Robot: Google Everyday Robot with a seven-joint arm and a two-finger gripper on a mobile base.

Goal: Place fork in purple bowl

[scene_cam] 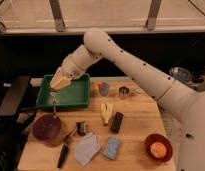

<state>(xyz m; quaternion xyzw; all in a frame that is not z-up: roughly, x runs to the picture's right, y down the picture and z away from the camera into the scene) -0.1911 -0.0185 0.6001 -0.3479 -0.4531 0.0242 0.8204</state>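
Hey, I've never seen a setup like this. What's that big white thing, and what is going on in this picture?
The big white thing is a robot arm reaching across a wooden table. One camera looks down on the table from the front. At the arm's tip is a pincer, over the left part of a green tray. It is shut on a thin metal fork, which hangs toward the purple bowl. Also on the table are a red bowl and a black-handled utensil.
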